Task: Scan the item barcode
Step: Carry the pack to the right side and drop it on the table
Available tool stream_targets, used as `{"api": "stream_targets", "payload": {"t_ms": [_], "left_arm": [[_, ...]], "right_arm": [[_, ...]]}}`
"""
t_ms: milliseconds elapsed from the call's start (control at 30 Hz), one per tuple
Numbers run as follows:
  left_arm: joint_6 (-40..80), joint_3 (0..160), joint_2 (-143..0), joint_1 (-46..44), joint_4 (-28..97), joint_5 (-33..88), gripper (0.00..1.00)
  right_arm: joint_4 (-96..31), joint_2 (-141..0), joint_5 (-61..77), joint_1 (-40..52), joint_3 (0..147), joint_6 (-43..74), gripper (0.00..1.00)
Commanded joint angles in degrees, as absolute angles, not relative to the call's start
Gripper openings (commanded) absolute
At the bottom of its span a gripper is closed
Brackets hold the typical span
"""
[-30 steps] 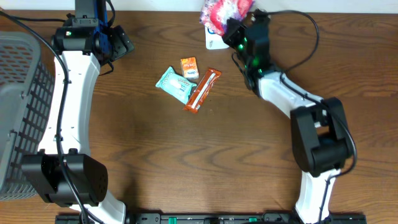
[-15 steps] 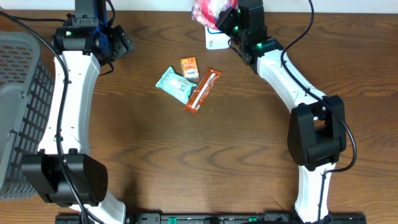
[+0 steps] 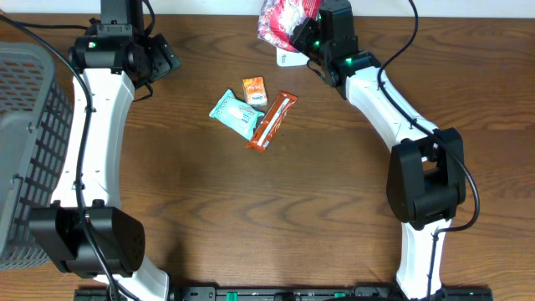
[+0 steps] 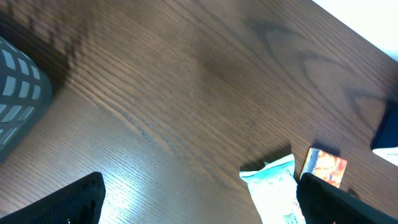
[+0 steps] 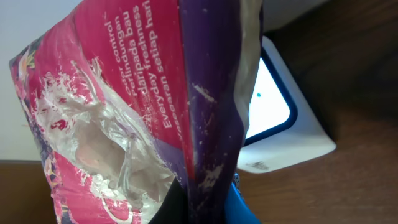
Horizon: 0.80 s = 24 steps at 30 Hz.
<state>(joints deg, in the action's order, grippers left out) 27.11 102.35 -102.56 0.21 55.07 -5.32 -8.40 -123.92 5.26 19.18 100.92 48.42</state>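
Right gripper clenched on a pink packet, which hangs just beside the white scanner. Presenting step; next, the barcode, unseen here, probably needs turning toward the scanner's window. Left gripper spread wide, idle.

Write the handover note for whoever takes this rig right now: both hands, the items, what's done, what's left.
Left hand: open, empty, above the table.
Right hand: shut on the pink pouch, held up beside the white scanner, whose window is lit.
Lying free together mid-table: teal packet, small orange packet, orange bar.
Done: the pouch is off the table and at the scanner.
Left: I cannot tell whether its barcode has read. Confirm that, then probably scan the other three.
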Motion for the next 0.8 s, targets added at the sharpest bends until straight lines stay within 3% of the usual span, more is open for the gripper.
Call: {"api": "stream_targets", "payload": {"t_ms": [0, 200, 633, 767], "left_arm": [[26.83, 102.24, -102.76, 0.25, 55.02, -6.28, 0.98], [26.81, 102.24, -102.76, 0.25, 55.02, -6.28, 0.98], [26.83, 102.24, -102.76, 0.25, 55.05, -6.28, 0.98], [26.83, 102.24, -102.76, 0.25, 55.02, -6.28, 0.98]], "right_arm": [[-9.67, -122.13, -0.54, 17.21, 102.06, 42.89, 0.01], [-16.67, -120.60, -9.58, 9.56, 102.06, 41.39, 0.01], [-25.26, -121.10, -5.72, -12.97, 102.04, 41.01, 0.01], [-27.62, -122.65, -5.65, -17.76, 101.93, 39.66, 0.09]]}}
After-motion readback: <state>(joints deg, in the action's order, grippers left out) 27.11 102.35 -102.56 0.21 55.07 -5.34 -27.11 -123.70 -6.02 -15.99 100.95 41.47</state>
